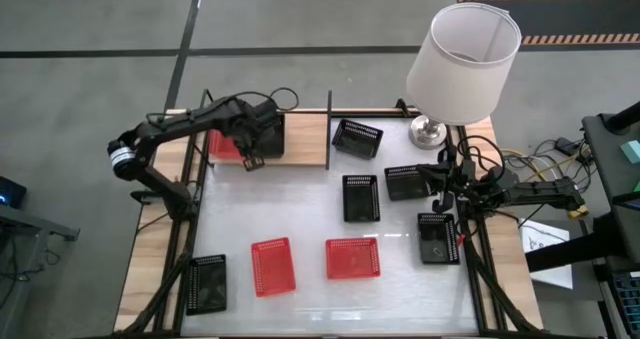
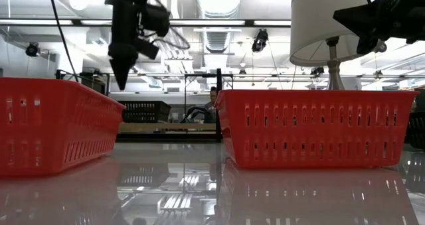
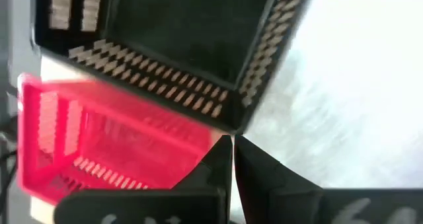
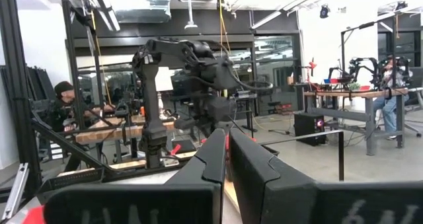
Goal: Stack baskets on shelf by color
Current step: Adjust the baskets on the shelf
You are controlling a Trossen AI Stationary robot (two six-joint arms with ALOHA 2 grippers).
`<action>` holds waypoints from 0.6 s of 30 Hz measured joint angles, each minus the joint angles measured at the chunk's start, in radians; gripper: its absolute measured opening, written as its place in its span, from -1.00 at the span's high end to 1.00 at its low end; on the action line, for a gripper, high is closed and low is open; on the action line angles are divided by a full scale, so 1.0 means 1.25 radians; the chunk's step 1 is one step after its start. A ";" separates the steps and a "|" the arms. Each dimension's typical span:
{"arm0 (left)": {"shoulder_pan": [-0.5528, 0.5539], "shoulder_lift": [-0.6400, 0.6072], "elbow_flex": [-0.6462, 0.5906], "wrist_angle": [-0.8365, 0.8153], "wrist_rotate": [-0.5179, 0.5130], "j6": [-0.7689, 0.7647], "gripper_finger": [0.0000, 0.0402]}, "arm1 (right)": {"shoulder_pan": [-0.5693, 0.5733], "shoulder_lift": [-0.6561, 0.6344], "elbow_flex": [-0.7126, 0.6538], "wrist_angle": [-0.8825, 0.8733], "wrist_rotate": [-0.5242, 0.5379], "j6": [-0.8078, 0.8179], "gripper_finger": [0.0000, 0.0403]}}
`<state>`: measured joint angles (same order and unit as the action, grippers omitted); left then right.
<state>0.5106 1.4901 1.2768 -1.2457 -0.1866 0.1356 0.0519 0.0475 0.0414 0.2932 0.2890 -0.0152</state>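
On the shelf (image 1: 305, 144) at the table's far left, a red basket (image 1: 224, 144) and a black basket (image 1: 270, 131) sit side by side; the left wrist view shows the same black basket (image 3: 178, 32) and red basket (image 3: 99, 145). My left gripper (image 1: 250, 162) hangs shut and empty above the shelf's near edge, pointing down (image 2: 123, 72), fingertips together (image 3: 232, 151). Two more red baskets (image 1: 273, 266) (image 1: 352, 258) lie on the white tabletop near the front. My right gripper (image 1: 442, 176) waits shut at the table's right edge (image 4: 227, 145).
Black baskets lie scattered on the tabletop: just right of the shelf's divider (image 1: 357, 137), mid-table (image 1: 360, 197), two by the right arm (image 1: 405, 182) (image 1: 438, 237), and one at the near left (image 1: 207, 282). A white lamp (image 1: 462, 64) stands at the far right. A person sits beyond the table (image 4: 66, 108).
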 joint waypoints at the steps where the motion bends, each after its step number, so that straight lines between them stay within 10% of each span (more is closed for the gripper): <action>1: -0.020 -0.002 0.002 0.001 0.003 0.000 1.00 | 0.000 0.000 0.000 0.000 0.000 0.001 0.94; 18: -0.160 0.053 -0.046 0.166 -0.054 -0.003 1.00 | 0.000 0.000 0.000 0.000 0.000 0.006 0.94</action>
<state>0.3112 1.5560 1.2194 -1.0382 -0.2535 0.1320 0.0520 0.0475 0.0414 0.2932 0.2890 -0.0078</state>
